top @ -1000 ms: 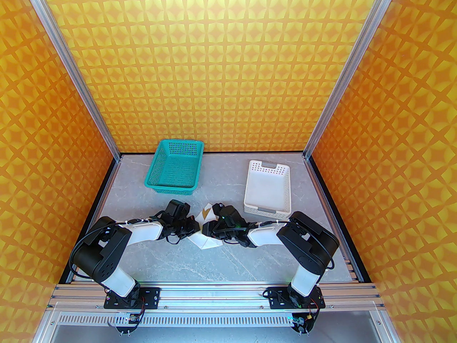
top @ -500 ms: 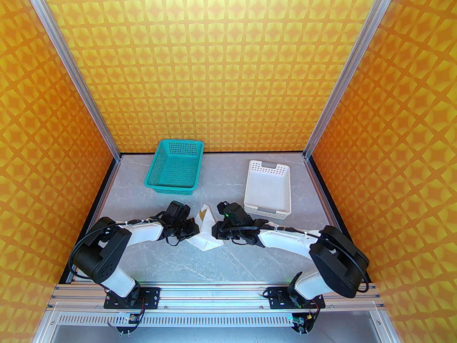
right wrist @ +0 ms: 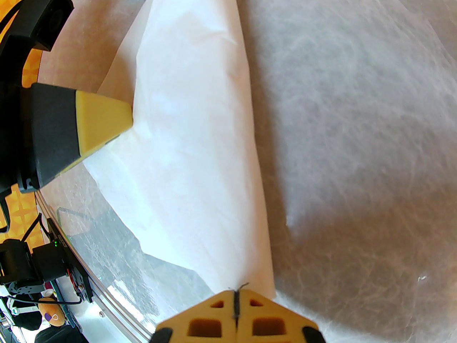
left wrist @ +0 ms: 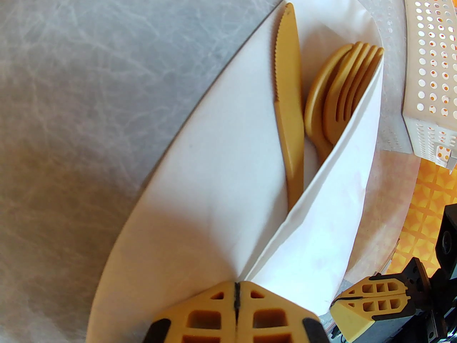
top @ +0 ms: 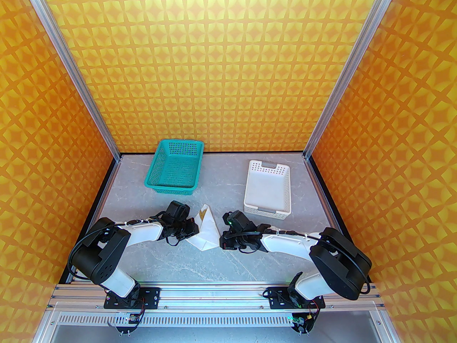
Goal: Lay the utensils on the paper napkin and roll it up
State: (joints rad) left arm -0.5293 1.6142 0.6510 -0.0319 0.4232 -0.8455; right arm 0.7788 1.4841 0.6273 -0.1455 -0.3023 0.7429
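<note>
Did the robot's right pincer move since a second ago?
Yes. The right pincer slid down the top view toward the arm bases and a little right, ending a little nearer the white basket, which stayed put.

The paper napkin [top: 207,229] lies mid-desk [top: 214,263], between the left end effector [top: 194,227] at its left edge and the right end effector [top: 222,243] at its near right corner. The utensils [left wrist: 321,95] lie inside its fold, heads toward the far side. Behind it stand the left basket [top: 169,188] and, well apart, the right basket [top: 266,211].
</note>
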